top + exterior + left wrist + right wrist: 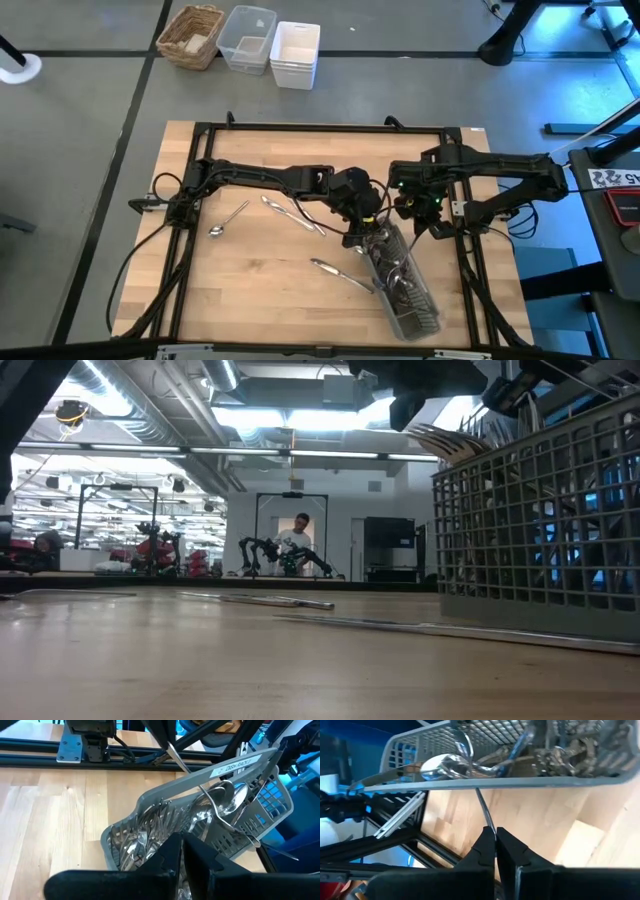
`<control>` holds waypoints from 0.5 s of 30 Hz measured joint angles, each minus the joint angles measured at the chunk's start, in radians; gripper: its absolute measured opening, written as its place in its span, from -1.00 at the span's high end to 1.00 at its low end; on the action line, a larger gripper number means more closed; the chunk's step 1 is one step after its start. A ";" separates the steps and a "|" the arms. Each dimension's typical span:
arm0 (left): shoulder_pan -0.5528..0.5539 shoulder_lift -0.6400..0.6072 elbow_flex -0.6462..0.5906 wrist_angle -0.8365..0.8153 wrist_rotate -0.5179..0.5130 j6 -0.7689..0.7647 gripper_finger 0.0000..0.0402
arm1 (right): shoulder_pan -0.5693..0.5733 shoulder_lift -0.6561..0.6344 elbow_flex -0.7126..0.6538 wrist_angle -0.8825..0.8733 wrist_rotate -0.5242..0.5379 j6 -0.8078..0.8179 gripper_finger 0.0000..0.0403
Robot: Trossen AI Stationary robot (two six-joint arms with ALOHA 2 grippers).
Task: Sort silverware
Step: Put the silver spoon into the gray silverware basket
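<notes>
Pale wood planks make up the table [270,290] we work on, framed by black rails. Nearest us, the grey slatted caddy [405,285] stands upright, crowded with forks and spoons [220,805]. Our left gripper [362,232] hovers at its open mouth, fingers [172,857] pressed together with nothing between them. Our right gripper [495,840], just beside the caddy's rim, has its fingers clamped on a thin metal handle [485,812] that runs up to that rim. Loose silverware lies on the bare wood away from the fingers: one piece [342,275] beside the caddy, two [292,213] near the left arm, a spoon [228,220] farther off. Beyond the table, a wicker basket [191,36] and white tubs [296,54] sit on the grey floor. In the room behind, a person [299,540] stands among other robot rigs.
</notes>
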 joint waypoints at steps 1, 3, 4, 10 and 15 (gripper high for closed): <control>0.000 0.000 0.000 0.001 0.000 0.000 0.94 | 0.000 0.000 0.001 -0.005 0.014 0.007 0.99; 0.000 0.000 0.000 0.003 0.000 0.000 0.94 | 0.000 0.000 0.001 -0.015 0.028 0.026 0.99; 0.000 0.000 0.000 0.003 0.000 0.000 0.94 | 0.000 0.000 0.001 -0.020 0.038 0.033 0.99; 0.000 0.000 0.000 0.003 0.000 0.000 0.94 | 0.000 0.000 0.002 -0.042 0.072 0.068 0.99; -0.001 0.000 0.000 0.003 0.000 -0.013 0.94 | -0.003 0.000 0.003 -0.068 0.073 0.136 0.99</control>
